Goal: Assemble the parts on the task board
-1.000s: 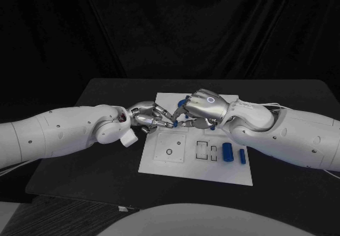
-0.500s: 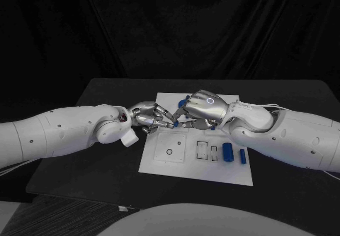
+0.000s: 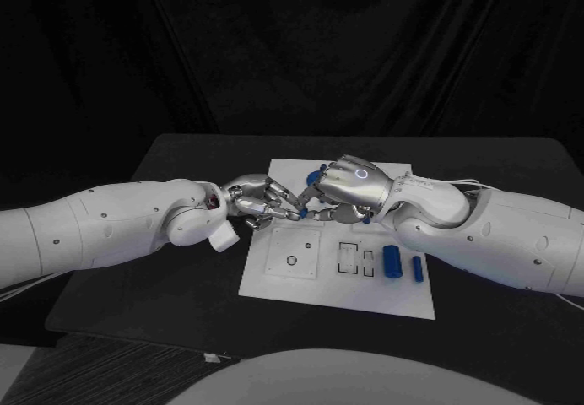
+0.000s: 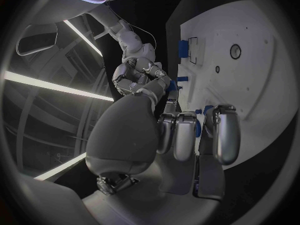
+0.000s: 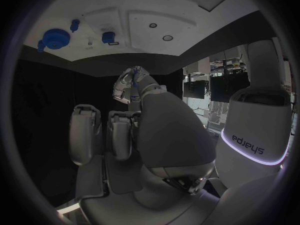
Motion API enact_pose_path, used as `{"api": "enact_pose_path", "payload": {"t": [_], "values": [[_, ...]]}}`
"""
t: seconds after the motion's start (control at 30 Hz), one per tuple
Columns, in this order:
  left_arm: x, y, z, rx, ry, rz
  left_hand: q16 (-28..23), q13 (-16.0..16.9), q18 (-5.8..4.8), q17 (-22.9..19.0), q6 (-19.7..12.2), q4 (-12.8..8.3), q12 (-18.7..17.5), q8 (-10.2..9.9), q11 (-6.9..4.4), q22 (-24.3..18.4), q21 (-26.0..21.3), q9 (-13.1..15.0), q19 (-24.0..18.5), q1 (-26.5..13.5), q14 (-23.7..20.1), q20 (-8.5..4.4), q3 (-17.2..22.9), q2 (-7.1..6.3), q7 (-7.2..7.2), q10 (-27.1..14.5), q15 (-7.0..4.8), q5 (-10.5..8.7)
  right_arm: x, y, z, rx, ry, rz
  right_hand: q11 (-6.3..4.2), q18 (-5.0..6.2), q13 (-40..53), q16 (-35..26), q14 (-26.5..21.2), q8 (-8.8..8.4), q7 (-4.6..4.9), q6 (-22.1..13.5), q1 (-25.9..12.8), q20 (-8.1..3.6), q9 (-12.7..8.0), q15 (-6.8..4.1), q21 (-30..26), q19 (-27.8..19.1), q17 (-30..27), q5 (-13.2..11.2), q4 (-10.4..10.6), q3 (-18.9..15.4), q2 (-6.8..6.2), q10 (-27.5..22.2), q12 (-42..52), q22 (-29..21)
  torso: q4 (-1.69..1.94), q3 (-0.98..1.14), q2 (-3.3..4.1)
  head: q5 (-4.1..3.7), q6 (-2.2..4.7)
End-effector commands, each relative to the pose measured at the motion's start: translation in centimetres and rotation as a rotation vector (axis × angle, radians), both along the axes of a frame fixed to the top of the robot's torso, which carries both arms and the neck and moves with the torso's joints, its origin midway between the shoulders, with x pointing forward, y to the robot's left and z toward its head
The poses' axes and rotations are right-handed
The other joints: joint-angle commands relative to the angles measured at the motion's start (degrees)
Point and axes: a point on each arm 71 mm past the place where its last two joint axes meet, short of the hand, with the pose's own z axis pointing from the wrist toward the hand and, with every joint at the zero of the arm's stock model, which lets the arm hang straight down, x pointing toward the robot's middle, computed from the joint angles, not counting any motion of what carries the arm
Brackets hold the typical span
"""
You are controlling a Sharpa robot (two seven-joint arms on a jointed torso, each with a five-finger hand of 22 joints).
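Observation:
The white task board [image 3: 283, 283] lies mid-table. My left hand [image 3: 259, 202] reaches over its left part with fingers curled, pinching a small blue part [image 3: 300, 213]; blue shows between its fingers [image 4: 197, 128]. My right hand [image 3: 349, 187] hovers over the board's far side, close to the left hand, its fingertips closing around the same small blue part. A round blue part [image 5: 56, 37] and a smaller one [image 5: 109, 36] stand on the board beside it. A blue cylinder [image 3: 391, 260] and a slim blue part [image 3: 416, 268] lie on the board's right side.
Rectangular slots [image 3: 348, 257] and a round recess [image 3: 291, 260] are set in the board's near half. Black table [image 3: 159, 278] surrounds the board on all sides, with both white arms lying low across it.

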Motion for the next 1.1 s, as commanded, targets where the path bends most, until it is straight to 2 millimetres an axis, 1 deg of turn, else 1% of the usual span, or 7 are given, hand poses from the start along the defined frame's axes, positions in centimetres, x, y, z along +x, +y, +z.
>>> {"api": "enact_pose_path", "payload": {"t": [0.03, 0.43, 0.5, 0.73, 0.83, 0.87, 1.1], "values": [[-0.1, -0.3, 0.1, -0.022, 0.011, -0.025, 1.02, 15.4, -0.07, 15.93, 3.12, 0.75, 1.24, 2.12, 0.03, 12.52, -0.87, 5.45, 0.19, -1.29, 5.85, -0.32, -1.08, 2.06, -0.15, 5.98, -0.16, 0.78, 0.0, 0.1, -0.1, -0.002, -0.003, -0.008, 0.34, -0.68, 15.12, 0.97, 6.16, 1.72, 0.13, 1.7, 0.0, 0.41, 1.56, 0.32, 1.53, 2.59, 15.7, 1.79, -0.24, 0.42, 0.81, 5.57, 0.95, 13.76, 0.0, 0.0, 0.02, 0.04, -0.01], [0.0, -0.2, 0.4, -0.044, -0.019, -0.015, 1.02, 15.4, -0.06, 15.93, 1.29, 1.02, 1.24, 1.21, 0.42, 12.49, -1.04, 5.43, 0.09, -1.29, 5.85, -0.14, -1.86, 2.24, 0.34, 5.98, 0.12, -0.22, 0.1, 0.1, -0.1, 0.004, -0.008, -0.01, 1.07, -0.69, 15.12, 0.97, 6.16, 1.89, 0.41, 2.55, -0.11, 0.75, 2.18, 0.78, 1.54, 2.58, 15.7, 3.38, -1.24, 0.48, 1.38, 5.57, 0.95, 13.75, 0.0, 0.0, 0.0, 0.37, -0.01], [0.1, -0.1, 0.5, -0.049, -0.032, -0.005, 1.02, 15.4, -0.11, 15.93, -1.29, 1.51, 1.24, -0.09, 1.08, 12.53, -0.97, 5.09, 0.12, -1.54, 5.85, 0.22, -2.63, 2.27, 1.12, 5.98, 0.63, -3.0, 0.1, 0.0, -0.1, 0.005, -0.008, -0.013, 1.12, -0.7, 15.12, 0.97, 6.16, 1.88, 0.43, 2.55, -0.09, 0.78, 2.21, 0.83, 1.55, 2.58, 15.7, 3.29, -1.3, 0.5, 1.42, 5.57, 0.95, 13.76, 0.0, 0.0, 0.02, 0.44, -0.01], [0.6, 0.8, 0.7, -0.034, -0.092, 0.044, 1.02, 15.4, -0.08, 15.93, -9.93, 2.89, 1.24, -2.94, 2.97, 12.47, -1.19, 3.31, -0.02, -1.7, 5.85, 1.72, -5.66, 1.52, 3.32, 5.98, 2.33, -7.62, 0.5, -0.3, 0.5, 0.0, -0.018, -0.025, 1.4, -0.69, 15.12, 0.97, 6.16, 1.83, 0.53, 2.57, -0.06, 0.93, 2.34, 1.03, 1.48, 2.55, 15.7, 2.75, -1.59, 0.52, 1.6, 5.57, 0.95, 13.74, 0.0, -0.02, 0.01, 0.93, -0.01], [0.8, 1.3, 1.0, 0.015, -0.15, 0.038, 1.02, 15.4, -0.05, 15.93, -12.1, 3.03, 1.24, -3.44, 2.97, 12.47, -1.21, 2.79, -0.05, -1.51, 5.85, 1.92, -6.6, 1.12, 3.57, 5.98, 2.41, -9.24, 0.9, -0.3, 1.2, -0.011, -0.026, -0.033, 1.6, -0.69, 15.12, 0.97, 6.16, 1.72, 0.63, 2.55, -0.16, 1.17, 2.51, 1.28, 1.49, 2.54, 15.7, 1.42, -1.9, 0.43, 1.8, 5.57, 0.95, 13.74, 0.01, -0.04, -0.03, 1.17, -0.01], [1.0, 1.5, 1.2, 0.037, -0.174, 0.035, 1.02, 15.4, 0.02, 15.93, -13.83, 3.43, 1.24, -3.41, 2.96, 12.41, -1.39, 2.34, -0.17, -1.28, 5.85, 2.04, -7.93, 0.65, 3.67, 5.98, 2.42, -11.21, 1.1, -0.3, 1.5, -0.018, -0.03, -0.037, 1.6, -0.69, 15.12, 0.97, 6.16, 1.72, 0.63, 2.55, -0.16, 1.17, 2.51, 1.28, 1.49, 2.54, 15.7, 1.42, -1.9, 0.43, 1.8, 5.57, 0.95, 13.74, 0.0, -0.06, -0.05, 1.27, -0.01], [2.0, 2.8, 2.8, 0.1, -0.252, 0.058, 1.02, 15.4, 0.04, 15.93, -16.49, 5.49, 1.24, -2.78, 3.1, 12.39, -1.45, 1.43, -0.21, -1.18, 5.85, 2.19, -11.37, -0.14, 3.89, 5.98, 2.51, -14.68, 2.4, -0.3, 3.1, -0.086, -0.05, -0.058, 1.65, -0.64, 15.12, 0.97, 6.16, 1.7, 0.64, 2.58, -0.17, 1.22, 2.57, 1.33, 1.29, 2.43, 15.7, 1.18, -1.97, 0.44, 1.91, 5.57, 0.95, 13.67, 0.04, -0.12, -0.11, 1.9, -0.01]]}}
